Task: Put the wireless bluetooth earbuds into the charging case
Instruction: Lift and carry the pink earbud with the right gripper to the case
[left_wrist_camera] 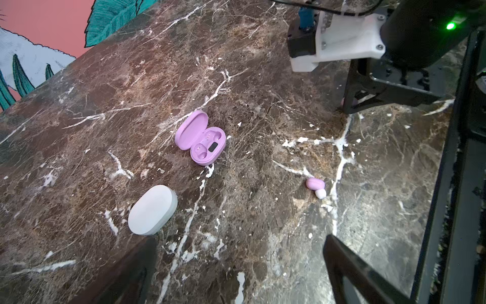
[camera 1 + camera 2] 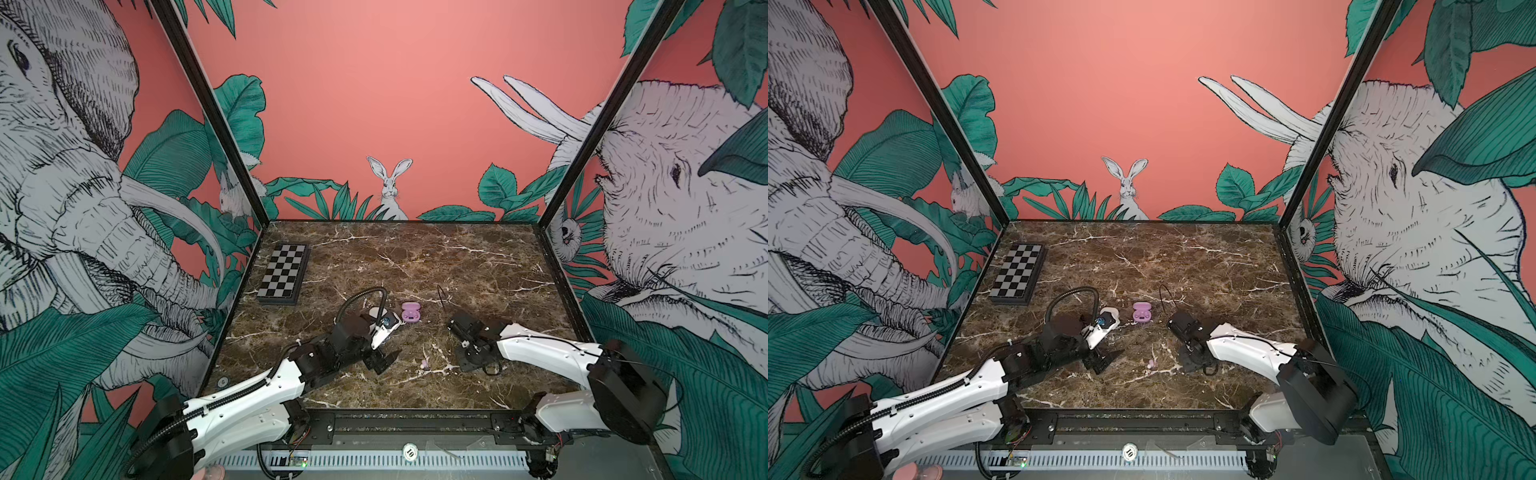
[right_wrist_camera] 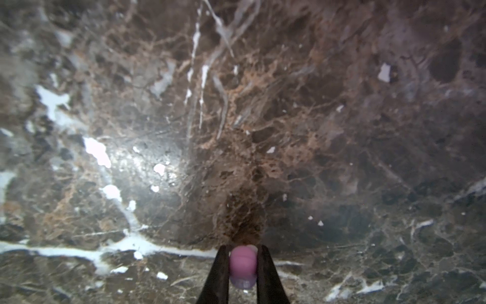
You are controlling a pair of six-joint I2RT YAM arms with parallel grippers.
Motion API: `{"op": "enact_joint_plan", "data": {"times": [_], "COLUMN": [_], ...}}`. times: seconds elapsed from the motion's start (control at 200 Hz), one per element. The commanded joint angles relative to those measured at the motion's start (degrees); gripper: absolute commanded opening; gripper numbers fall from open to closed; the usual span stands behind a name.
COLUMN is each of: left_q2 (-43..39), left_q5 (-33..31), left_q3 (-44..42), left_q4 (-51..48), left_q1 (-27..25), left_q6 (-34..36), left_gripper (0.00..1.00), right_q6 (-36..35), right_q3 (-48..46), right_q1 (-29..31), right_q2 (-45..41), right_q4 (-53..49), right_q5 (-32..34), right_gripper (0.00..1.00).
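Observation:
A lilac charging case (image 1: 201,139) lies open on the marble table, both of its wells empty; it also shows in both top views (image 2: 410,311) (image 2: 1142,311). My right gripper (image 3: 243,252) is shut on a lilac earbud (image 3: 243,265), low at the table surface to the right of the case (image 2: 464,365). A second lilac earbud (image 1: 315,184) with a pale tip lies loose on the table (image 2: 424,364) between the two grippers. My left gripper (image 1: 236,276) stands wide open with nothing in it, in front of the case (image 2: 388,347).
A white case (image 1: 152,210), lid shut, lies left of the lilac one, half hidden under my left wrist in a top view (image 2: 376,311). A folded chessboard (image 2: 284,272) sits at the back left. Patterned walls enclose the marble table (image 2: 457,266).

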Motion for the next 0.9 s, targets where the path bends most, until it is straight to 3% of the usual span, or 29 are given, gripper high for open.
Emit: {"op": "enact_joint_plan", "data": {"times": [0.0,0.24,0.565,0.89], "left_q2": [-1.2,-7.0,-15.7,-17.2], "left_q5": [-1.4,-9.4,-22.9,-22.9], "left_q3": [1.7,0.3,-3.1,-3.7], "left_q4": [-0.3,2.2,6.7,7.1], "left_q1": [-0.1,-0.1,-0.1,-0.1], "left_q6": [1.0,2.0,4.5,5.4], "left_gripper": [0.99,0.99,0.99,0.99], "right_q6": [-0.2,-2.1,-7.6,-14.2], "right_q3": [2.6,7.8,20.7,33.0], "right_q1": [0.4,0.4,0.5,0.5], "right_q2": [-2.7,-3.4,9.4,22.2], "right_q4": [-2.2,1.3,4.2,3.4], "right_q5": [0.3,-4.5,-8.1,-7.3], "right_gripper": [0.12,0.11,0.10,0.11]}}
